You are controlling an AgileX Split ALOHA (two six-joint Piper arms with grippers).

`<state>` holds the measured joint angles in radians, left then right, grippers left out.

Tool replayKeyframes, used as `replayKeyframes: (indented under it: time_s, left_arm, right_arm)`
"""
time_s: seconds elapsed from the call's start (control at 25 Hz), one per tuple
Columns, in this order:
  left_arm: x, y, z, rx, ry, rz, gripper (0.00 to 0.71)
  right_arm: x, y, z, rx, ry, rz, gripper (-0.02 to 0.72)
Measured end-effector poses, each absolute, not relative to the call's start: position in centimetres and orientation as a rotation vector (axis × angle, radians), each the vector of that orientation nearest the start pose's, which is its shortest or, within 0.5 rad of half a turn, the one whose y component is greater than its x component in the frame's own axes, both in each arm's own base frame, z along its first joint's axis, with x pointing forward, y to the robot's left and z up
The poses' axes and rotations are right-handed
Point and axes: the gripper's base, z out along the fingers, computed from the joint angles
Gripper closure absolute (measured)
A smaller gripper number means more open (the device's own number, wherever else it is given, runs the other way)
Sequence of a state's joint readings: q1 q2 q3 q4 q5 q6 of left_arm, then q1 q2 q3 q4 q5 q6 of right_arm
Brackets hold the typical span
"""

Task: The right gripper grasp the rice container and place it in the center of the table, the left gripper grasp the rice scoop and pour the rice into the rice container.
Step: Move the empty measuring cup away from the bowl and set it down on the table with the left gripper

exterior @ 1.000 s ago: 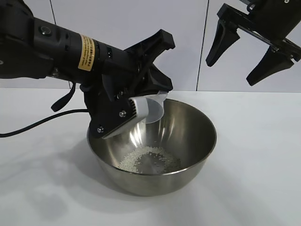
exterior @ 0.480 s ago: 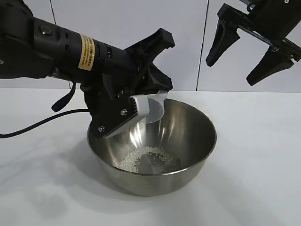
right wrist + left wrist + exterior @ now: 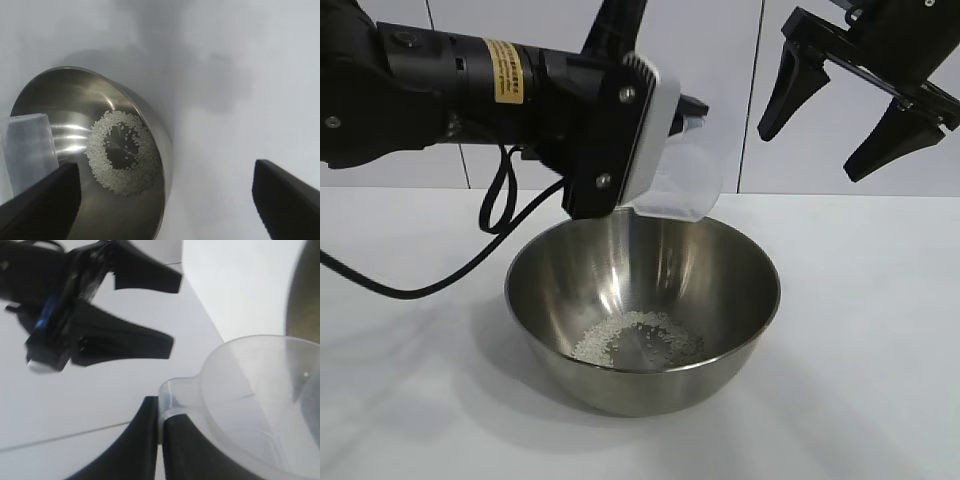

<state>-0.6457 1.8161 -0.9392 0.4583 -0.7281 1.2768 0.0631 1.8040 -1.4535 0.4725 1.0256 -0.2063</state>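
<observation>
The left pincer (image 3: 665, 160) is gripping the rice scoop (image 3: 678, 185) above the rice container (image 3: 642, 300). The right pincer (image 3: 835, 125) is hanging wide open, empty, over the bench (image 3: 860, 400). Rice (image 3: 635, 338) is lying inside.

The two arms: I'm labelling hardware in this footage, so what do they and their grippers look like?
Both are black. The left arm is a thick tube bearing a yellow label, with a black cable trailing to the table; its left gripper has a pale grey piece. The right gripper has two long tapered fingers.

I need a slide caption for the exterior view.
Left gripper holds the scoop above the bowl containing rice.
</observation>
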Motion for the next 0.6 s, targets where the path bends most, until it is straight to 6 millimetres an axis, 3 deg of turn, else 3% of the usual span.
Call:
replayKeyframes:
  time_s: [0.28,0.6]
  left_arm:
    - [29.6,-23.0,22.1,1.206,0.944,0.324,0.701]
    - [29.4,-19.4,25.1,0.566,1.252,0.052,0.701]
  right_arm:
    - [37.6,5.9,26.6,-0.107,2.769,0.586,0.064]
    - [37.7,5.9,26.6,-0.102,2.752,0.579,0.064]
